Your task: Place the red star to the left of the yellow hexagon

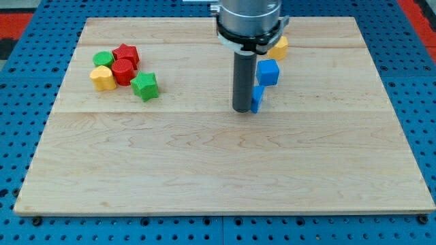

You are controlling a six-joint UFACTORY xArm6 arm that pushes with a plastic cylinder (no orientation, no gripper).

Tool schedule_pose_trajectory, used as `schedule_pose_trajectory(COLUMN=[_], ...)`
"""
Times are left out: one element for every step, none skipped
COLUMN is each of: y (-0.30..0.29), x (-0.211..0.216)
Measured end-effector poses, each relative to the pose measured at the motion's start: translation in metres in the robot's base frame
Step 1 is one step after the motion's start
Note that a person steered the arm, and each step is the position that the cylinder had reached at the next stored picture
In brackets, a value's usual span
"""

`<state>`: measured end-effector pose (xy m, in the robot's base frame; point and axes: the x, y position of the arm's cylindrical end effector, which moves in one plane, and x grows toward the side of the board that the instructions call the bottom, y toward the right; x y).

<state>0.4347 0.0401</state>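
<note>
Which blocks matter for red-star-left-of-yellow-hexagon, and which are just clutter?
Job:
red star, top of the left cluster
yellow hexagon, partly hidden behind the arm
my tip, beside the lower blue block, far from the star

Clutter:
red cylinder
green cylinder
green star
yellow heart
blue cube
lower blue block

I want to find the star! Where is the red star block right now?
The red star block sits near the wooden board's top-left in the camera view, touching the red round block below it and the green round block on its left.
</note>
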Motion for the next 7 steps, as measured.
schedule_pose_trajectory(y=[-0.074,-0.045,0.011,-0.036,-0.079,-0.052,-0.129], x=[-0.022,-0.089,-0.099,-0.098,-0.097,-0.133,-0.150])
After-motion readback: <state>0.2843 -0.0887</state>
